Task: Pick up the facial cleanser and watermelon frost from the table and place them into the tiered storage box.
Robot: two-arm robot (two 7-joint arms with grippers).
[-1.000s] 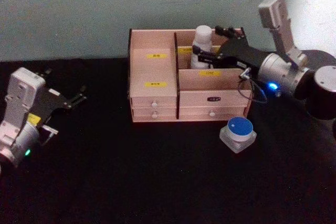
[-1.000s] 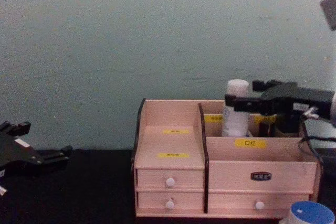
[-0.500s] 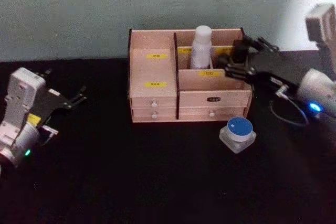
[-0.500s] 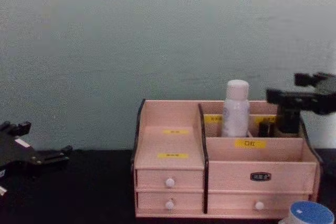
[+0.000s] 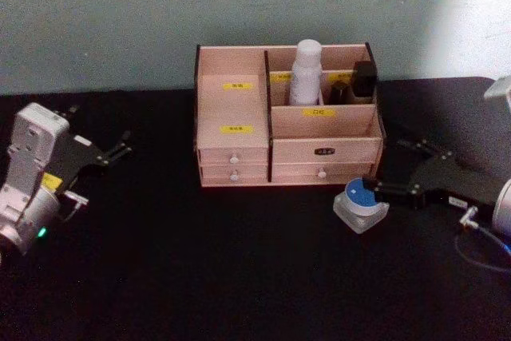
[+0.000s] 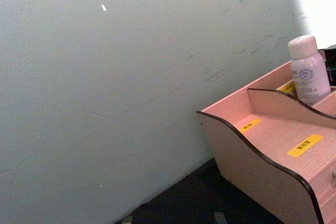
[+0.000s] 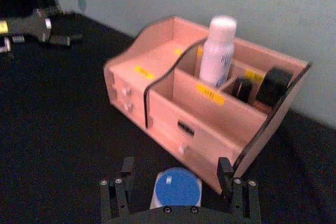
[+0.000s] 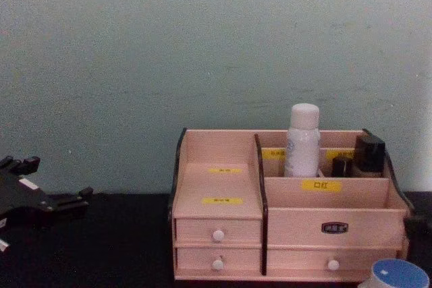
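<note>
1. Black bench (image 5: 239,277) runs in front of a pale green wall, and the tiered storage box (image 5: 235,109) sits at its back edge, about midway along.
2. I judge the task about half done. The facial cleanser (image 5: 306,73) stands upright in a rear compartment of the box, with no end effector on it.
3. One thing is left: the watermelon frost (image 5: 361,204) is on the bench just in front of the box's front right corner, toward the right edge.
4. The right end effector (image 5: 385,169) is low beside the jar, its fingers spread wide and holding nothing. The right wrist view frames the jar between them, but I cannot tell whether they touch it.
5. The left end effector (image 5: 100,157) is parked near the bench's left edge.
6. A second ago the right end effector was up at the cleanser inside the box. Half a second ago it was drawn back past the box's right side, and now it is down by the jar. The bottle, jar and left arm have not moved.
</note>
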